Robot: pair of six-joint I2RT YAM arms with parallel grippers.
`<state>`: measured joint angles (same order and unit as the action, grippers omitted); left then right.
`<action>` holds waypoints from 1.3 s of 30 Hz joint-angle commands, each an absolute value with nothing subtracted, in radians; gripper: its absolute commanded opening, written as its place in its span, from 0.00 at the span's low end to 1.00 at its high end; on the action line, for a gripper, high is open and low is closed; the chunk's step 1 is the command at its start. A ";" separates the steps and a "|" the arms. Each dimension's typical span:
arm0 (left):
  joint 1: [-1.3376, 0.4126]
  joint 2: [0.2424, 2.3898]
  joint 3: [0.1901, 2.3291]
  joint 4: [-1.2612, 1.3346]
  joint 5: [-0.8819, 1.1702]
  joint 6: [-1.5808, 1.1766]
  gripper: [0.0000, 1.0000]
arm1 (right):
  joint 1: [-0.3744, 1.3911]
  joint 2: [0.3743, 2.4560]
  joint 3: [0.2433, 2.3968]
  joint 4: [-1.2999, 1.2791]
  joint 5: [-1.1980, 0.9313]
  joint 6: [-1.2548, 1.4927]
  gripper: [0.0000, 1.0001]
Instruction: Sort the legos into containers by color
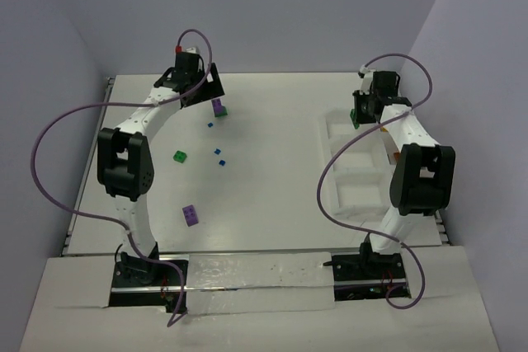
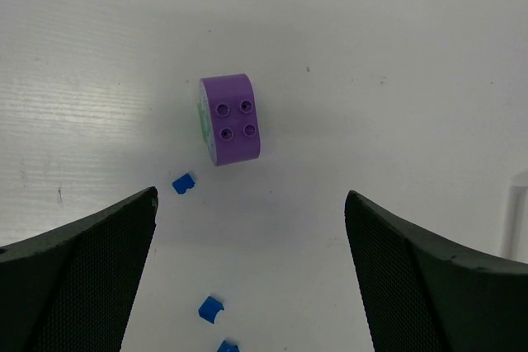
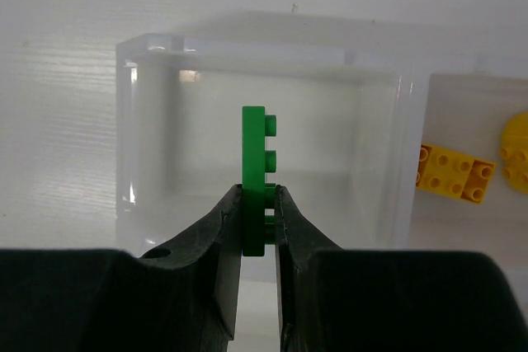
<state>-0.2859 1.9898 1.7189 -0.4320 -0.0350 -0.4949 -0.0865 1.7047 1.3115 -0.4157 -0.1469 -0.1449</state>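
While my right gripper (image 3: 257, 191) clamps a green brick (image 3: 254, 146) over the tray (image 3: 132, 121) holding yellow bricks (image 3: 450, 172), my open left gripper (image 2: 252, 195) faces a loose purple brick (image 2: 233, 117) and blue bits (image 2: 183, 182).

One rounded brick (image 2: 232, 119) showing purple with a green edge, tiny pieces (image 2: 183, 184) showing blue, thin plate (image 3: 255, 171) showing green, flat bricks (image 3: 454, 172) showing yellow, tray (image 3: 148, 47) appearing translucent white, counter (image 2: 412, 55) appearing white, left tool (image 2: 252, 199) showing black with fine mesh patterning.
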 commanded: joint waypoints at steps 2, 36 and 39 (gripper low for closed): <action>-0.286 2.031 1.809 -0.443 -0.072 -0.534 0.99 | -0.091 1.771 1.374 -0.411 -0.102 -0.169 0.00; -0.337 2.312 1.972 -0.491 -0.227 -0.492 0.62 | -0.003 1.624 1.478 -0.516 -0.135 -0.086 1.00; -0.337 2.319 1.987 -0.498 -0.252 -0.477 0.54 | 0.032 1.616 1.487 -0.518 -0.142 -0.097 1.00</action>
